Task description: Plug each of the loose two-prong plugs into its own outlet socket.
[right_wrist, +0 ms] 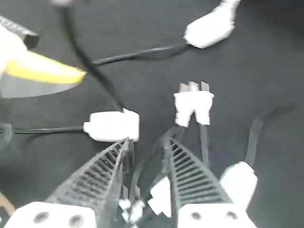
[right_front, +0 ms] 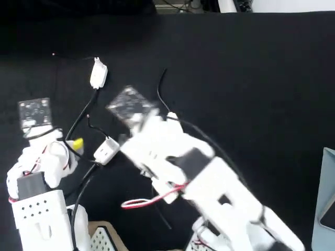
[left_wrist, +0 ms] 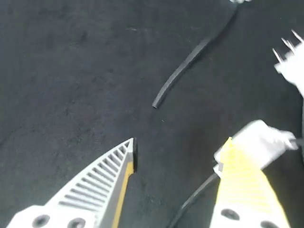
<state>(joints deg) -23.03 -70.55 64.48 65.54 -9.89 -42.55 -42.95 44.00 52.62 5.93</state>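
The left gripper (left_wrist: pixel 180 142) is open wide, with nothing between its two fingers. One finger (left_wrist: pixel 109 173) is white with stripes and the other is yellow. It hangs low over the black table (right_front: pixel 251 78). A white block (left_wrist: pixel 259 140) on a black cord lies just beside the yellow finger. I cannot tell if they touch. From above, this white block (right_front: pixel 107 150) lies near the left arm, with the yellow fingertip (right_front: pixel 77 142) close by it. A loose end of black cord (left_wrist: pixel 156 102) lies on the table, well apart from the fingers.

The right gripper (right_wrist: pixel 147 145) is open only a little. Black cords run through the narrow gap between its dark ribbed fingers (right_wrist: pixel 107 175). I cannot tell if it pinches them. The same white block (right_wrist: pixel 111 126) lies just beside one fingertip.

A white plug (right_wrist: pixel 193 102) lies near the right gripper, and its metal prongs point away from the gripper. It is loose on the table and not pushed into anything. A second white block (right_wrist: pixel 209 28) lies farther off, on its own black cord. From above, this second white block (right_front: pixel 98 73) lies far up the table.
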